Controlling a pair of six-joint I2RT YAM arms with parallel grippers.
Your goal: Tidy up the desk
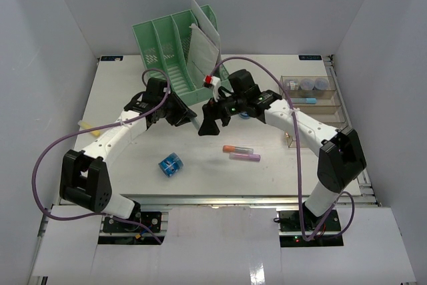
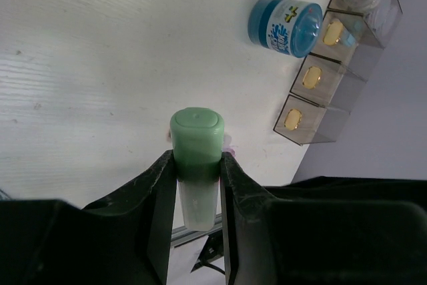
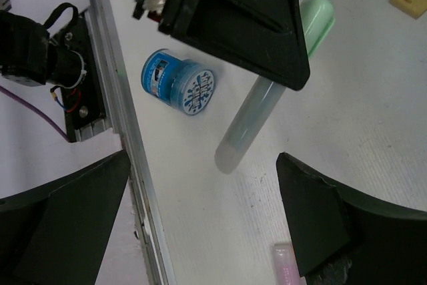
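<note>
My left gripper (image 2: 197, 156) is shut on a translucent tube with a green cap (image 2: 196, 131), gripped just below the cap and held above the white desk (image 2: 100, 65). In the right wrist view the same green-capped tube (image 3: 257, 121) sticks out from under the left gripper's dark fingers (image 3: 247, 25). My right gripper (image 3: 203, 165) stands wide open just beyond the tube's free end, with nothing between its fingers. In the top view the left gripper (image 1: 181, 113) and the right gripper (image 1: 211, 122) face each other in front of the green file rack (image 1: 175, 48).
A blue round container (image 1: 170, 165) lies near the desk's front rail (image 3: 127, 138). An orange-capped tube (image 1: 238, 148) and a pink tube (image 1: 245, 157) lie mid-desk. A clear compartment tray (image 1: 313, 101) sits at the right, another blue container (image 2: 287, 26) beside it. Papers stand in the rack.
</note>
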